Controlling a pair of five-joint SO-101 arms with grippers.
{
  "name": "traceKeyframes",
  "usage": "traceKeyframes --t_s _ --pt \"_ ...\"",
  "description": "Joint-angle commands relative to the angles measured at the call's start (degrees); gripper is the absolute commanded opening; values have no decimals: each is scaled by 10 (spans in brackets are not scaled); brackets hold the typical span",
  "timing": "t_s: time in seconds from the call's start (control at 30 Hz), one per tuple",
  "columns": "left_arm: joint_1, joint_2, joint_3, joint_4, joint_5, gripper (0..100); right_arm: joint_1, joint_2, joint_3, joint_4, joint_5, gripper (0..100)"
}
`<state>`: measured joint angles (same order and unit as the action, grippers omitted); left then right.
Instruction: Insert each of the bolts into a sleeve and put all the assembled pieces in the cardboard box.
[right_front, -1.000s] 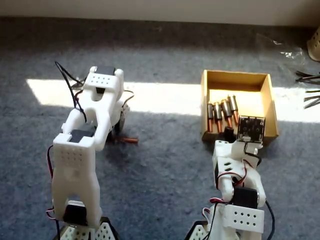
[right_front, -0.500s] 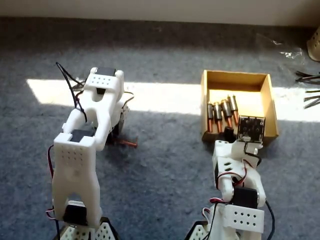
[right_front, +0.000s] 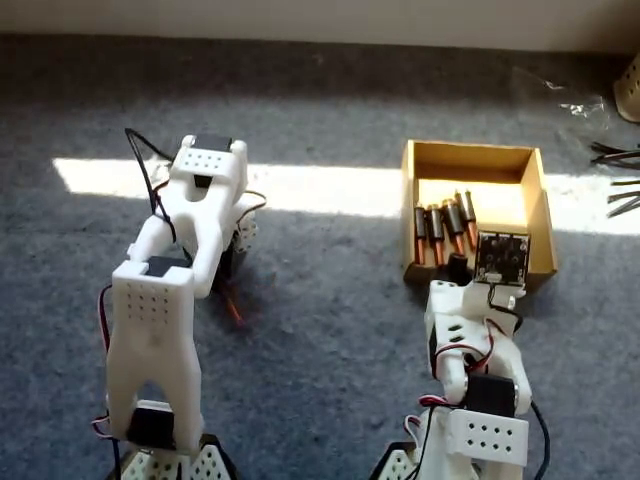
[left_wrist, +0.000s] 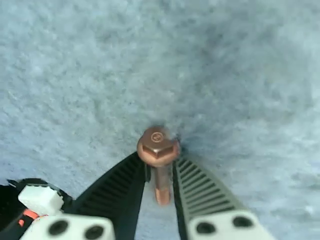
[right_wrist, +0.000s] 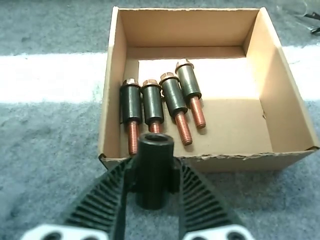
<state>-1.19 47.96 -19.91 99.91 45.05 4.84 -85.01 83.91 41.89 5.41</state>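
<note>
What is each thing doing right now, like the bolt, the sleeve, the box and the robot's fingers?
bolt: bare, no sleeve on it, gripped by its shank.
left fingers: shut on the bolt.
sleeve: empty, gripped just outside the box.
right fingers: shut on the sleeve.
cardboard box: open on top.
assembled pieces: four, lying side by side in the box.

High view: a bright band of sunlight crosses the grey carpet (right_front: 330, 330) from 9 to 3 o'clock, glaring white on the cardboard box (right_front: 472, 152) floor; the rest lies in soft shade.
</note>
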Motion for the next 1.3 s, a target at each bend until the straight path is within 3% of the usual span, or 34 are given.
traceKeyframes --t_s 0.0,0.6,1.27 --pt "-7 11 -13 2 -67 5 2 -8 -8 -15 8 5" --pt "-7 10 -86 2 -249 5 2 -8 -8 -15 8 5" --pt "-3 -170 -89 4 -256 5 2 -8 -8 -15 8 5"
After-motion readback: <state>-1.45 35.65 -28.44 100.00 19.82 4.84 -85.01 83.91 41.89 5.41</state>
